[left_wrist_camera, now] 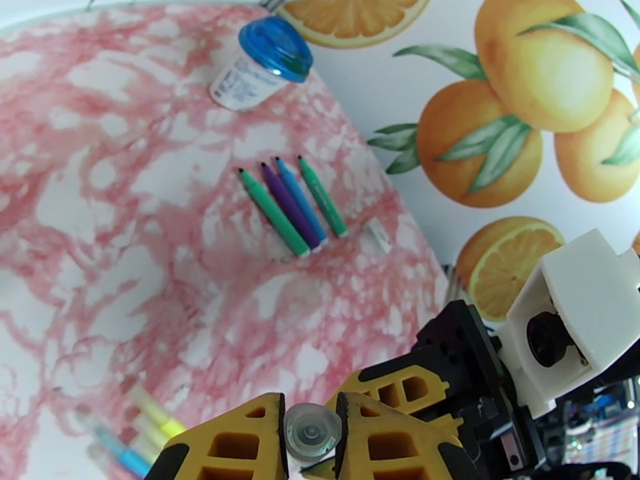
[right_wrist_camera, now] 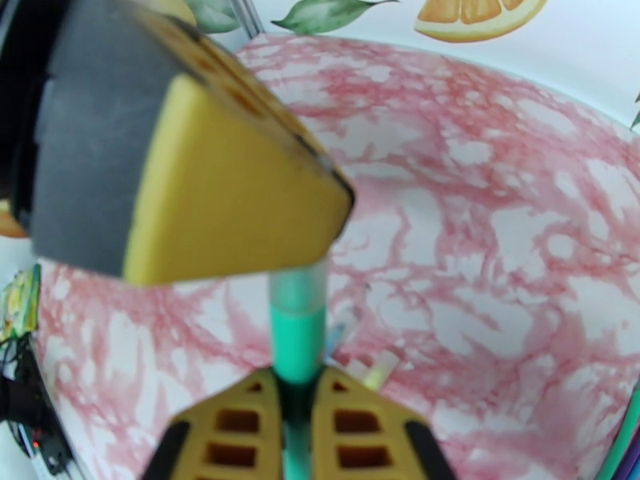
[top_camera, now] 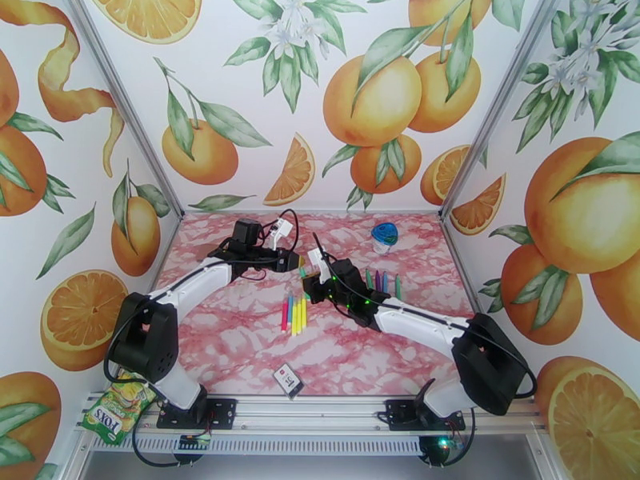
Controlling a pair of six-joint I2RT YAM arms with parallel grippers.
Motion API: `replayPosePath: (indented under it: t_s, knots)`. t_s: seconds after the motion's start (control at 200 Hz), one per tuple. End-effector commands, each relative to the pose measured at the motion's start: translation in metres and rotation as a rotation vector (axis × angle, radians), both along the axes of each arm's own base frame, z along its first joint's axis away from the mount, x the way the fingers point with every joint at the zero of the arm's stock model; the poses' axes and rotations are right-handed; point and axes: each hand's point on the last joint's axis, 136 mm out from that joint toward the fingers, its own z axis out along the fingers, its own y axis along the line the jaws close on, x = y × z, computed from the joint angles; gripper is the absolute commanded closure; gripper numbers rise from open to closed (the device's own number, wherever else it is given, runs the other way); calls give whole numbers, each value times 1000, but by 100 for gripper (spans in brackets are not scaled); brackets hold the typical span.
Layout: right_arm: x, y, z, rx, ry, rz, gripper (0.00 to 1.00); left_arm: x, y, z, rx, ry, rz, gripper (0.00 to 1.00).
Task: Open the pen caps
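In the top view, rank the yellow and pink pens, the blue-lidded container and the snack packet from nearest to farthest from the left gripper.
From the left gripper:
1. The yellow and pink pens, just toward the arm bases.
2. The blue-lidded container, at the far right.
3. The snack packet, off the near left corner.

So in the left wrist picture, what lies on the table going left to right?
Blurred pens in the corner → green pen → purple pen → blue pen → second green pen → small clear piece.
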Motion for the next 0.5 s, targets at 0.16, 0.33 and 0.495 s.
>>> replayPosePath:
  t_s: [0.16,0.33,0.495]
  knots:
    - [4,6,27,46,-72,8,79,2,-10,19,-48,-25,-44,90]
    - [6,6,20,37,-64,0,64,2,-11,23,-54,-31,-46,95]
    - [9,10,14,37,-52,4,64,-1,-12,30,-68,-38,-60,97]
